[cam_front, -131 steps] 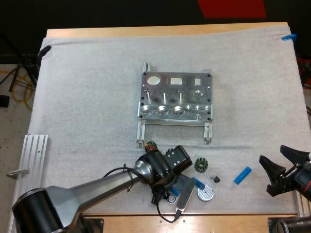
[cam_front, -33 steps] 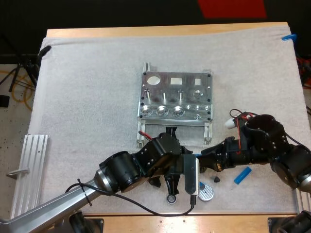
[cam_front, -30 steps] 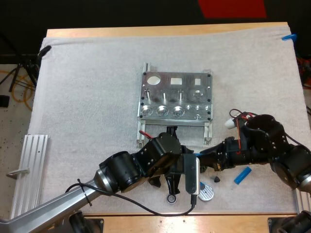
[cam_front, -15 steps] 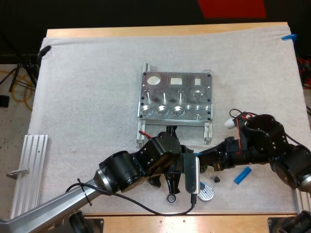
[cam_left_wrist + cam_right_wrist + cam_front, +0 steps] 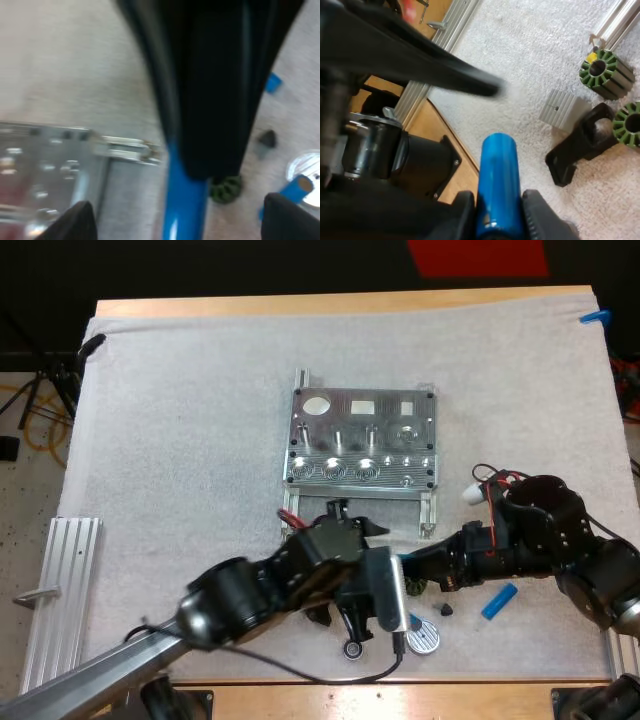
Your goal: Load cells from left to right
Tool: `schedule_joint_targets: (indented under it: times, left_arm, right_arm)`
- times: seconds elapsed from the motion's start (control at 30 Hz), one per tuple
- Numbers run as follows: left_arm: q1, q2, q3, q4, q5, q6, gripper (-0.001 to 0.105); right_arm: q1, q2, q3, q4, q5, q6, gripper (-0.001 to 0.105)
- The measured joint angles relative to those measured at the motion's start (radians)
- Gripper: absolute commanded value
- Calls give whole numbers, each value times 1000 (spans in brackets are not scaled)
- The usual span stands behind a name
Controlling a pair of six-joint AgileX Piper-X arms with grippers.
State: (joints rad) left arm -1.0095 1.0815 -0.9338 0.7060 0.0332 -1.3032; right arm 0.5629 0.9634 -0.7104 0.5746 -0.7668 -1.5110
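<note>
The metal fixture sits mid-mat. My right gripper reaches in from the right, below the fixture's right rail, and is shut on a bright blue cylinder. That cylinder juts out of the right arm's black fingers in the left wrist view. My left gripper is open, its fingers standing apart on either side of the cylinder and clear of it. In the right wrist view one left finger crosses above the cylinder, blurred.
A loose blue cylinder, a small dark cone, a silver disc and a small ring lie near the front edge. Green stators, a silver block and a black bracket lie nearby. An aluminium rail lies at the left.
My left arm has pulled back slightly to the left and shows blurred. The right gripper, which came in from the right edge, is still moving slowly with the blue cylinder.
</note>
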Motion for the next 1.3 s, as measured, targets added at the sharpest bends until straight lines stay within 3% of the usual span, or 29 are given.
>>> schedule_joint_targets:
  times: [0.1,0.4,0.67,0.8,1.03,1.13,1.3]
  left_arm:
    - [0,-86,0,3,-46,-27,67]
    - [0,-338,0,105,-161,-134,67]
    - [0,-488,0,180,-242,-217,67]
    - [0,-524,0,246,-283,-270,67]
    - [0,-573,35,348,-432,-381,67]
    - [0,-592,59,353,-479,-431,67]
    - [0,-594,61,361,-492,-487,67]
  right_arm:
    - [0,0,-39,32,45,-3,0]
    - [0,15,-257,290,321,-161,0]
    - [0,196,-475,490,482,-273,0]
    - [0,295,-566,533,520,-289,0]
    - [9,504,-781,604,571,-314,0]
    - [42,586,-875,639,676,-330,0]
    - [95,714,-982,692,827,-379,0]
